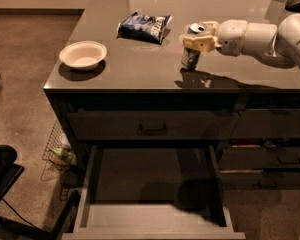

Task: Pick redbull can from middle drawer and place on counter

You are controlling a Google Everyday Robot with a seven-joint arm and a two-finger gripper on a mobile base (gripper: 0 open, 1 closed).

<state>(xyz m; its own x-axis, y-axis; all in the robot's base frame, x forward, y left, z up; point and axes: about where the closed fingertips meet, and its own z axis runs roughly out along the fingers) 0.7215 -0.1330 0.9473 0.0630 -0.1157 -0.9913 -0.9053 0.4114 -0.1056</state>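
No lettering can be read on the redbull can (190, 60) standing between the gripper's opening jaws on the counter (140, 76), right of centre. The print on the blue-and-white snack bag (144, 26) lying nearby is likewise illegible.
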